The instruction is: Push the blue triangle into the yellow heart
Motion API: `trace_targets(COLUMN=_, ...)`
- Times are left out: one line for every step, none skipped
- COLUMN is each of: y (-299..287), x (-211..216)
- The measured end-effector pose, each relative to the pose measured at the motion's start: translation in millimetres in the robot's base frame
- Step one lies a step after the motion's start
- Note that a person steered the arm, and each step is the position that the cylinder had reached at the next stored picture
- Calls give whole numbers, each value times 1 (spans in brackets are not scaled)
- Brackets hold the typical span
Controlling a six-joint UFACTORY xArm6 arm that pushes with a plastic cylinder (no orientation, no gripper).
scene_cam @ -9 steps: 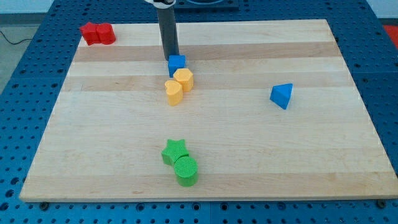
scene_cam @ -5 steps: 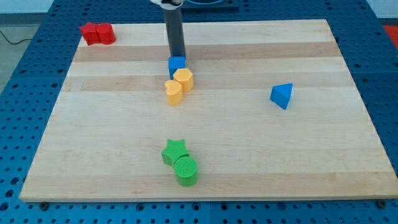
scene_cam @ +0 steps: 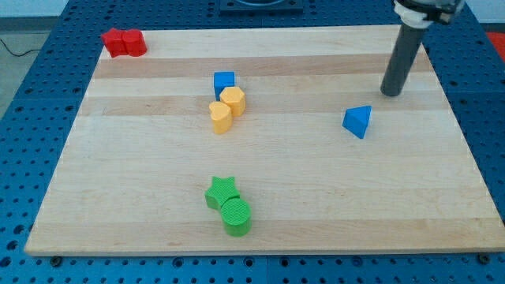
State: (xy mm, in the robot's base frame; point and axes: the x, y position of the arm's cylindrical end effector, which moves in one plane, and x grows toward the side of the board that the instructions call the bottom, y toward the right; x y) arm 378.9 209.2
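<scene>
My tip (scene_cam: 390, 93), a bare rod without a pincer, stands upper right of the blue triangle (scene_cam: 357, 121); an off-centre push risks missing the yellow heart (scene_cam: 221, 117).

A lab bench: a wooden board (scene_cam: 316, 197) resting on a blue perforated mounting table (scene_cam: 489, 118).

Wooden board (scene_cam: 316, 205) on blue pegboard table (scene_cam: 24, 118): two touching red blocks (scene_cam: 124, 42), blue cube (scene_cam: 224, 81), yellow hexagon block (scene_cam: 233, 101), green star (scene_cam: 222, 192) touching green cylinder (scene_cam: 236, 216).
</scene>
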Motion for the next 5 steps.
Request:
trace_targets(y=0, x=30)
trace_targets(y=-19, x=50)
trace_targets(y=-78, x=62)
trace_targets(y=-149, x=74)
trace_targets(y=-151, x=78)
